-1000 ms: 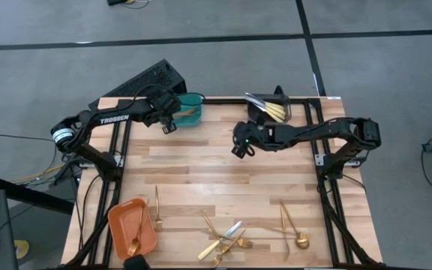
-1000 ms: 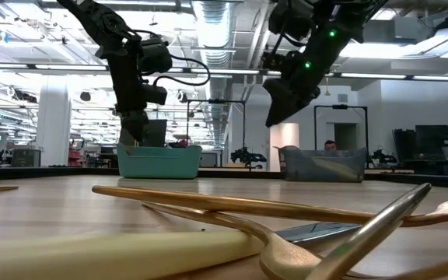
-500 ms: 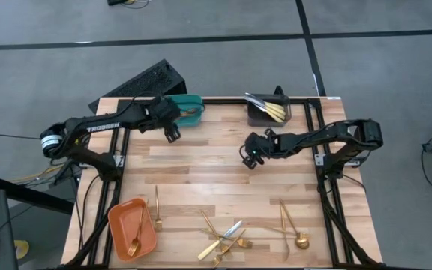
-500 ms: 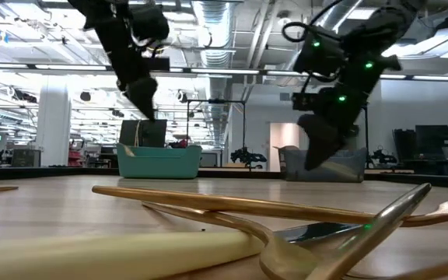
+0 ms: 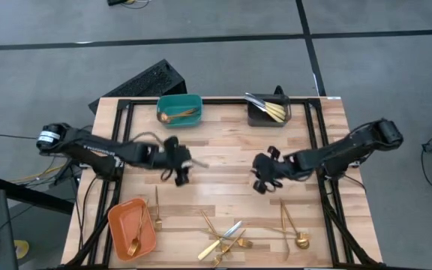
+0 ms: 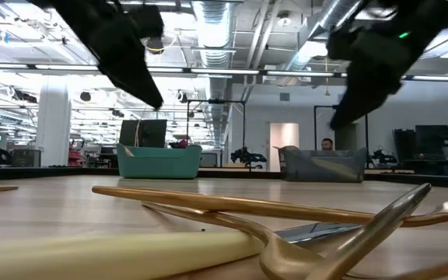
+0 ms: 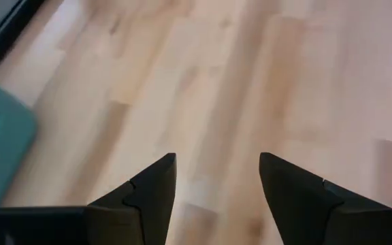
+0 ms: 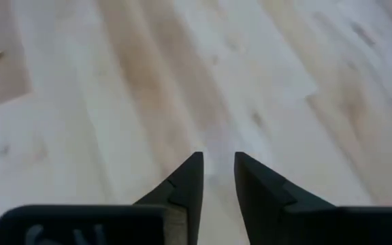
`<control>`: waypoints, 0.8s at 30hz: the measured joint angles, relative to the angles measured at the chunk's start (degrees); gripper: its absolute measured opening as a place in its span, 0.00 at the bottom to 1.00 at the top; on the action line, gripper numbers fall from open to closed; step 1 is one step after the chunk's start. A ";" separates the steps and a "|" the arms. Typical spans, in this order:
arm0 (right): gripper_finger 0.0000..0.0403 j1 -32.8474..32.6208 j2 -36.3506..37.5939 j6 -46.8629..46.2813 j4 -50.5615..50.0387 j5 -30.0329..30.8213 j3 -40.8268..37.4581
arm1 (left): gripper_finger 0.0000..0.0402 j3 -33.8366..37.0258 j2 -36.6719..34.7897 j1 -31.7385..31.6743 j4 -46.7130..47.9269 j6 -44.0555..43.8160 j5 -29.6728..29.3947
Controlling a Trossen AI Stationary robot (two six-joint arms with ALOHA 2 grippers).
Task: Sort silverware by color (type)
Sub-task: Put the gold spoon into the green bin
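The whole wooden slatted table (image 5: 223, 150) is seen only from the high view. Three bins are counted there: a teal plastic bin (image 5: 179, 110) at the far left edge, a dark grey bin (image 5: 268, 111) at the far right edge, and an orange plastic tray (image 5: 132, 225) at the near left corner. The gold-coloured silverware is spread among them: a few pieces lie in the teal bin, a bundle of gold and silvery pieces (image 5: 267, 107) rests in the grey bin, one gold spoon (image 5: 137, 232) lies in the orange tray, and one slim gold piece (image 5: 157, 208) lies on the wood just beside that tray. A crossed heap of gold pieces with one silvery blade (image 5: 223, 236) is seen near the front edge, and two more gold pieces (image 5: 291, 227), one a spoon, lie to its right.

The left gripper (image 5: 180, 166) is held above bare wood at mid-table left; in the left wrist view its fingers (image 7: 156, 189) are seen part open with nothing between them. The right gripper (image 5: 262, 180) is held above bare wood at mid-table right; in the right wrist view its fingers (image 8: 189, 182) are seen drawn near together, a narrow gap remaining, nothing held.

From the low view, the near heap is shown large and close, and a person's head (image 6: 327, 145) is seen behind the grey bin.
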State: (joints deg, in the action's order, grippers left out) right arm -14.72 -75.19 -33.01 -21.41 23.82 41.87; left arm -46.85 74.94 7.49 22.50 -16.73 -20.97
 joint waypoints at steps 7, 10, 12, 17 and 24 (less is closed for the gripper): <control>0.21 -11.15 2.18 -16.09 -10.65 5.02 0.02 | 0.50 0.00 0.00 18.82 0.30 -14.74 -10.71; 0.19 -16.78 1.88 -26.15 -18.48 0.53 0.02 | 0.50 0.00 0.00 25.58 2.41 -22.26 -12.39; 0.18 -21.08 1.30 -33.88 -23.74 -1.52 0.00 | 0.50 0.00 0.05 29.52 4.77 -28.26 -14.79; 0.18 -28.72 1.13 -50.55 -26.94 0.90 0.00 | 0.50 0.26 3.54 35.40 6.85 -34.46 -27.23; 0.21 -30.89 0.85 -49.26 -25.90 8.96 0.00 | 0.50 0.26 10.78 30.53 -0.01 -24.42 -29.94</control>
State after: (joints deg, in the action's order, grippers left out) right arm -45.61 -74.35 -82.27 -47.31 32.77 41.87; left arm -46.59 85.72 38.02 22.49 -41.15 -50.91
